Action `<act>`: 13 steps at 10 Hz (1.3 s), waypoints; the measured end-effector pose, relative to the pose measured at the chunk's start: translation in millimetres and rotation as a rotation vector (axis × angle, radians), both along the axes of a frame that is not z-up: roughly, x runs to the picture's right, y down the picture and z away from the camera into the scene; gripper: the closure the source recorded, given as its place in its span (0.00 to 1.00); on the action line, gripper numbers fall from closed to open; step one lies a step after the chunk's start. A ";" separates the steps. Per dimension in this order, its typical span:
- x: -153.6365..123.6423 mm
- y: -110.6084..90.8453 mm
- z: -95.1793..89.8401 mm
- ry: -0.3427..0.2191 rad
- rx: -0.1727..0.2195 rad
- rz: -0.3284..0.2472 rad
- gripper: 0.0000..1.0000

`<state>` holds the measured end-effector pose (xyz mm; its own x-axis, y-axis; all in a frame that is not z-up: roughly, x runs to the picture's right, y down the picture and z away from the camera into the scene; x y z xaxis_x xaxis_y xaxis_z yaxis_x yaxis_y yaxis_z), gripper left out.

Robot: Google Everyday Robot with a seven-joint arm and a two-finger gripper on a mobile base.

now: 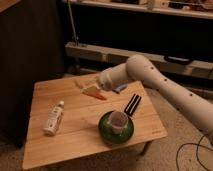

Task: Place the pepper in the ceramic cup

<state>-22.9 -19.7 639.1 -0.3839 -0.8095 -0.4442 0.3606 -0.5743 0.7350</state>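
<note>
My gripper is shut on the pepper, a slim orange vegetable, and holds it above the middle back of the wooden table. The white arm reaches in from the right. The ceramic cup, whitish with a darker inside, stands upright on a dark green saucer near the table's front right. The cup is below and to the right of the held pepper, apart from it.
A white plastic bottle lies on the table's left side. A black ridged object lies right of the cup, and a small blue thing shows behind the arm. Dark shelving stands behind the table.
</note>
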 end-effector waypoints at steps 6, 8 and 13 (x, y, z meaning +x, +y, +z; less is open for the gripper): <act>95.9 13.8 -7.8 -0.131 -0.081 0.463 1.00; 78.2 20.7 -13.7 -0.127 -0.090 0.419 1.00; 66.3 63.9 -0.2 -0.071 -0.108 0.345 0.63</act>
<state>43.4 44.2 639.0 -0.0516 -0.9295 -0.3651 0.4656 -0.3458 0.8146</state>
